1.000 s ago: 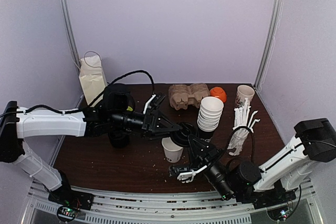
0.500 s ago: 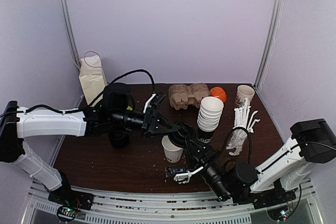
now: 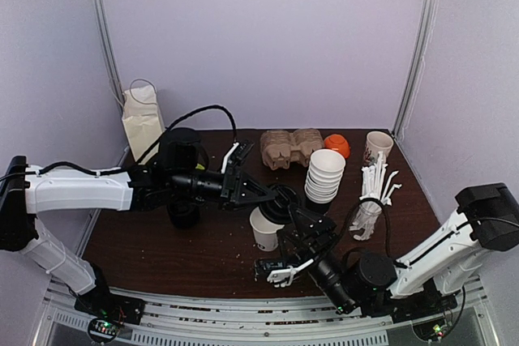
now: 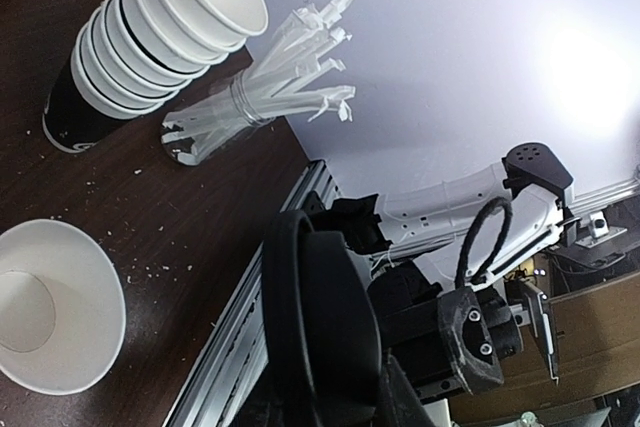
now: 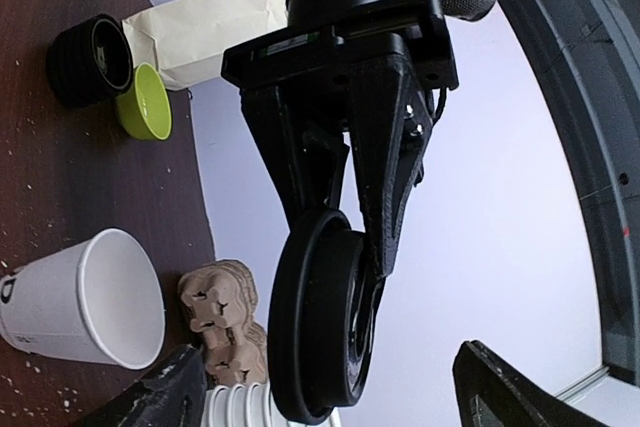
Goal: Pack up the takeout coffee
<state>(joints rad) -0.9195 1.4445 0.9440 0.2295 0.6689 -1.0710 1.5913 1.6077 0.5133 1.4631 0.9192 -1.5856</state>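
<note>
The takeout coffee's white paper cup (image 3: 265, 231) stands upright and lidless on the dark table, black print near its base (image 5: 80, 299). Its open mouth also shows in the left wrist view (image 4: 55, 317). Just above and right of the cup, a black lid (image 3: 283, 202) hangs on edge with my left gripper (image 3: 274, 198) shut on it. In the right wrist view the left fingers (image 5: 395, 177) pinch that lid (image 5: 320, 327) from above. My right gripper (image 3: 295, 237) is open, and its fingers (image 5: 165, 392) stand wide on either side of the lid without touching it.
A leaning stack of lidless white cups (image 3: 324, 176) and a bundle of wrapped straws (image 3: 371, 200) stand right of the cup. A cardboard carrier (image 3: 290, 147), an orange object (image 3: 337, 145) and a printed cup (image 3: 378, 147) are behind. A paper bag (image 3: 143, 119) stands far left, near stacked black lids (image 5: 90, 59) and a green bowl (image 5: 145, 102).
My left gripper has shut on the black lid. My right gripper, which was holding it, has opened and let go. The lid has stayed about where it was.
</note>
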